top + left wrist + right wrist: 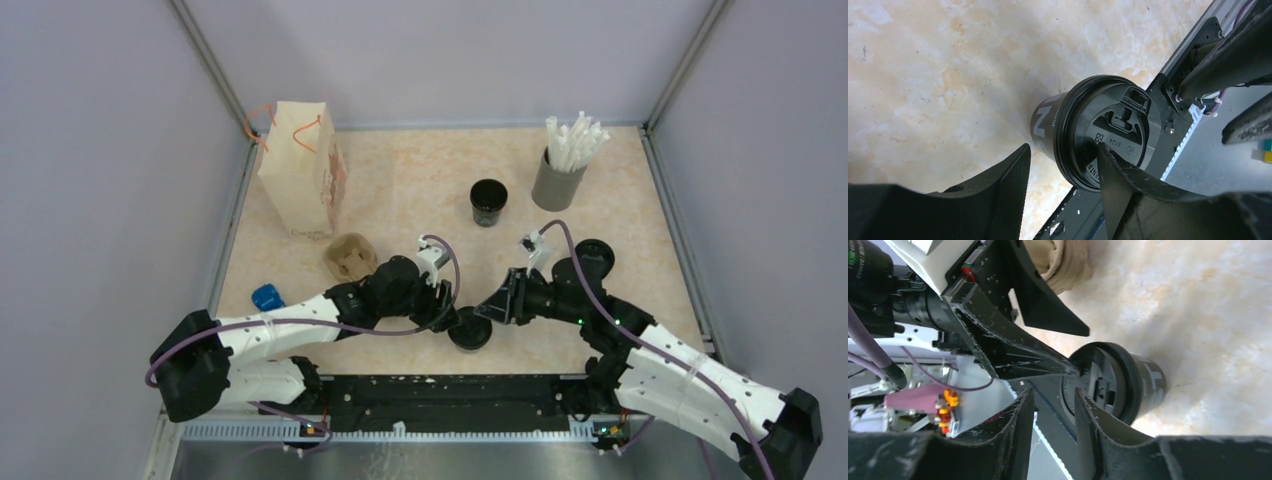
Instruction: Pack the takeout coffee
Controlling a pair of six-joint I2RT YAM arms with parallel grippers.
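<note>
Overlapping fingers [1103,435] half-hiding the lidded cup [1144,384]

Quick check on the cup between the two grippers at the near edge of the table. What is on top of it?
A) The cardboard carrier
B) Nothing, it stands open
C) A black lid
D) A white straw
C: the left wrist view shows a black lid seated on the cup.
</note>
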